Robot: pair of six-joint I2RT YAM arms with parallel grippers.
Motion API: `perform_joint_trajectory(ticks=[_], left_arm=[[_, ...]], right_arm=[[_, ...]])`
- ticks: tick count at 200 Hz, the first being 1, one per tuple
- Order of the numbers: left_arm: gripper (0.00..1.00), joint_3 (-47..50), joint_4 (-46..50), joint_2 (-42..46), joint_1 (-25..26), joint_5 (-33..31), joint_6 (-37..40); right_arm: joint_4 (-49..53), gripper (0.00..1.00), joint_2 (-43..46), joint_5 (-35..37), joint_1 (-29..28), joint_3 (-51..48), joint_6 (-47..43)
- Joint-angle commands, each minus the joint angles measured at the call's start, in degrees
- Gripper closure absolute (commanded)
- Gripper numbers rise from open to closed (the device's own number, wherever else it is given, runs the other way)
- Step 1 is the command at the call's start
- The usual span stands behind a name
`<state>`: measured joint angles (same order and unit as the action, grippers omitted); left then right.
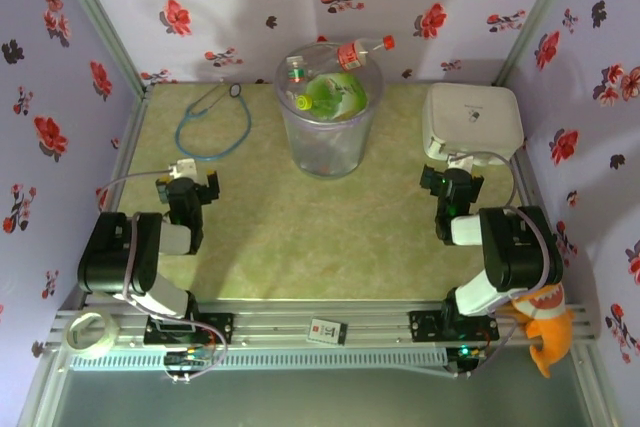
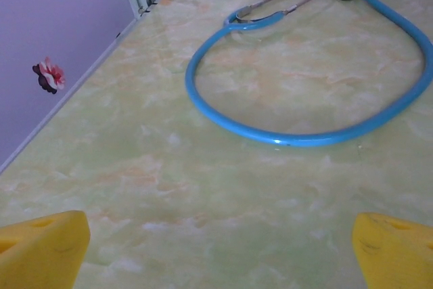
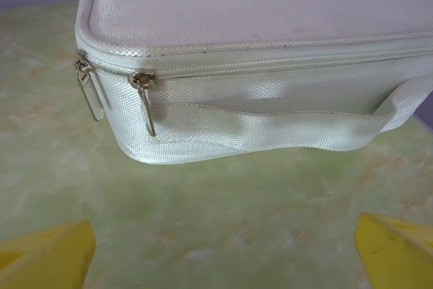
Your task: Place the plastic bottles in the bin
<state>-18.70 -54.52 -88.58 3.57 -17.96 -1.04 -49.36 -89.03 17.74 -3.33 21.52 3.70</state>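
- Holding the left gripper [image 1: 186, 185] spread wide and grasping nothing, its yellow fingertips [image 2: 44, 248] hovering low over the green table [image 1: 270, 237] and facing the blue stethoscope [image 2: 304, 99].
- Holding the right gripper [image 1: 447, 184] equally wide and empty, pointing at the white zipped pouch [image 3: 257, 65] lying just ahead of it.
- Finding the plastic bottles [image 1: 330, 97] piled inside the bin [image 1: 325, 152], standing at the middle of the table's far side, ahead of and between the two grippers and well apart from both.
- Noting the top bottle [image 1: 362, 51] lying across the bin's far-right rim, long axis running roughly left to right, red cap poking out past the rim on the right. Not being able to tell whether it is balancing on the rim or leaning on the pile below.
- Judging the right arm the nearer one for that bottle, lying forward and to the left of its gripper. Pushing the cap end inward probably being all that is left to do.
- Reading the bottles as small, clear and light, with a bright green label showing among those inside and a red label on the top one. Reading the bin as tall, round, translucent grey, narrowing toward its base.
- Judging the task close to done, going by the pile already within the bin.
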Motion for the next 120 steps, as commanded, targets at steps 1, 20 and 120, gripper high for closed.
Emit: perform_joint_trajectory(ticks=[1,20,120], left_arm=[[0.0,-3.1,1.4,-0.3,-1.5,1.6,-0.4],[0.0,-3.1,1.7,-0.1,-1.6,1.9,-0.5],[0.0,-3.1,1.5,-0.1,-1.6,1.9,-0.5]], right_arm=[[-1.8,0.01,0.1,1.0,0.5,0.1,2.6],[-3.3,0.01,-0.3,1.1,0.7,-0.3,2.5],[-2.5,0.01,-0.4,1.1,0.7,0.1,2.5]])
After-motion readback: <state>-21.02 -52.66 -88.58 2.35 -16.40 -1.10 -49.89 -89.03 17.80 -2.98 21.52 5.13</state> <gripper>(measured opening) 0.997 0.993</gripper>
